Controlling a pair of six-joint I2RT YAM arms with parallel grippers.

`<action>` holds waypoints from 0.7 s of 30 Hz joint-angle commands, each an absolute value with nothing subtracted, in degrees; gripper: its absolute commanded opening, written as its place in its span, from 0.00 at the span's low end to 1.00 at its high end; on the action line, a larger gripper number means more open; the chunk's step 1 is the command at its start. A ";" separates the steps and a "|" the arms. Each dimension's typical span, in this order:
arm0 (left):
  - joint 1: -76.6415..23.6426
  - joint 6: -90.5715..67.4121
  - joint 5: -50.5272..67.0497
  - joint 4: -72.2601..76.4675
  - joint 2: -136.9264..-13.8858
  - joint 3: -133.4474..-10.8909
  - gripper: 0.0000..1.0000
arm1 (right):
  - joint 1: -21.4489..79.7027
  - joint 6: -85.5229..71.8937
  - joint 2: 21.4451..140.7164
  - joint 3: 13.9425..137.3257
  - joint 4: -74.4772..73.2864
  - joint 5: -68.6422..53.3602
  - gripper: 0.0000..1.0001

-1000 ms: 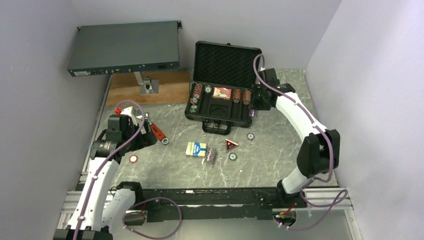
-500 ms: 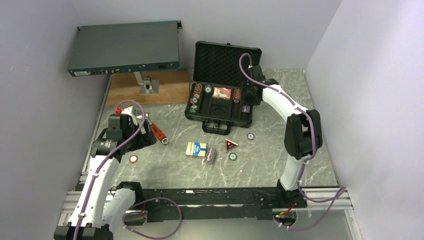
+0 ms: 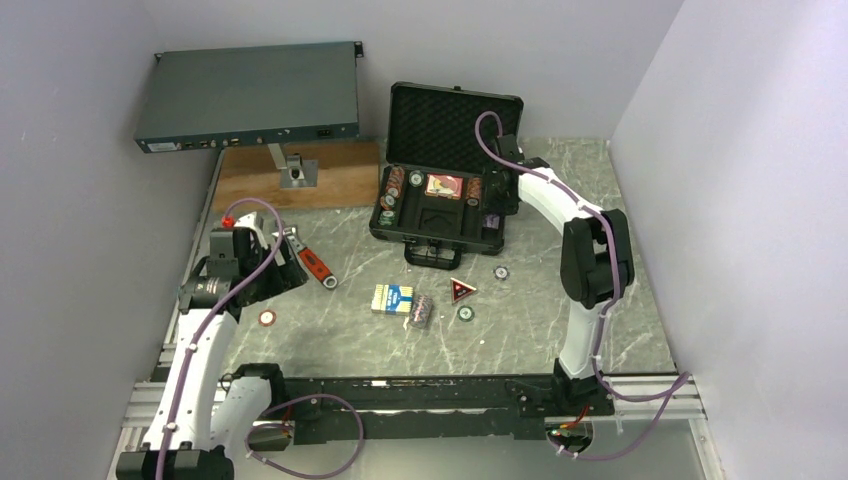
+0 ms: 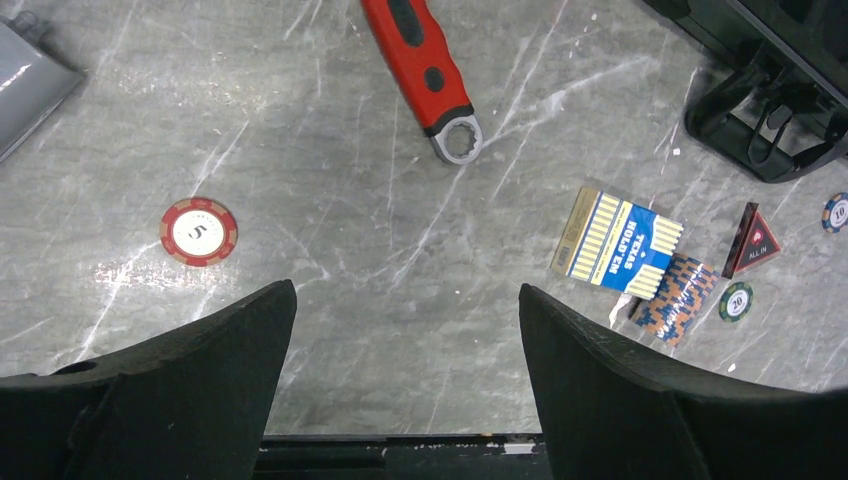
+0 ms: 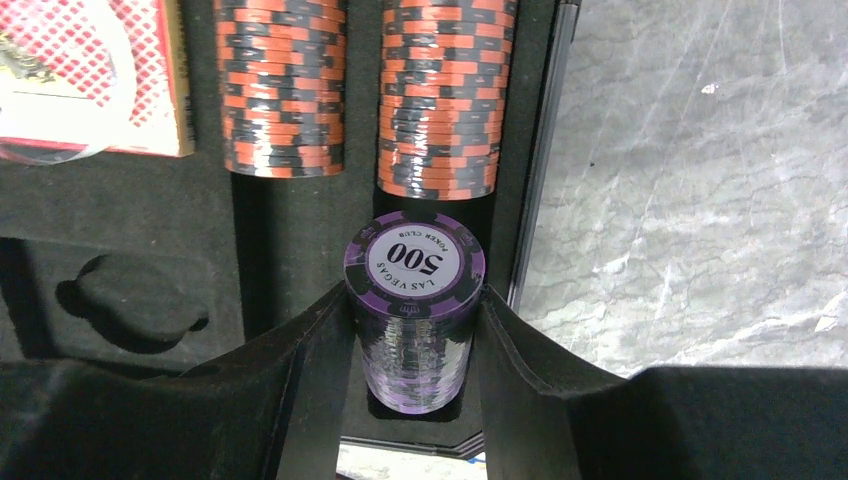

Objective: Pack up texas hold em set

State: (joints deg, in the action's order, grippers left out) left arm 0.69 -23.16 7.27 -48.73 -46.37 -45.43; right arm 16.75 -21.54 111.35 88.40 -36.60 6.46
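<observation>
So, black case [image 3: 440,215] sat far-centre on the table [image 3: 540,320], long axis left-right, lid up at the back, handle toward the arms. Foam-lined, orange-black chip rows [image 5: 285,90] inside. At its right-end slot the right gripper [image 5: 415,300] clamped a purple stack [image 5: 415,265] marked "LAS VEGAS POKER CLUB 500". Meanwhile the left gripper [image 4: 405,330] gaped, empty; card box [image 4: 620,243] read "TEXAS HOLD EM".

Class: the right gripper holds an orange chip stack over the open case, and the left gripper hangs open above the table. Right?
Wrong colour: the right wrist view shows the right gripper holding a purple chip stack, not orange. It is over the open case, and the left gripper hangs open above the table.
</observation>
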 commanded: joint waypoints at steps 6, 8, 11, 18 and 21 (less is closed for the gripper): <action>1.98 -22.23 8.34 -47.11 -46.58 -46.32 0.88 | 16.96 -23.10 111.84 91.84 -36.56 8.85 0.00; 1.99 -22.24 8.25 -47.20 -46.58 -46.32 0.89 | 16.96 -22.82 112.05 92.08 -36.67 8.96 0.00; 2.03 -22.32 8.18 -47.21 -46.58 -46.32 0.89 | 16.96 -22.52 111.90 91.95 -36.16 9.05 0.00; 2.11 -22.41 7.87 -47.35 -46.49 -46.32 0.90 | 16.85 -21.72 113.24 93.96 -36.88 9.58 0.00; 2.08 -22.49 7.82 -47.34 -46.41 -46.32 0.90 | 16.87 -21.47 114.56 95.61 -38.02 9.67 0.00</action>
State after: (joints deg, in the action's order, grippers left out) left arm 1.69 -23.16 7.68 -48.73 -46.72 -45.43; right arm 16.75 -22.06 113.80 91.02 -38.54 8.10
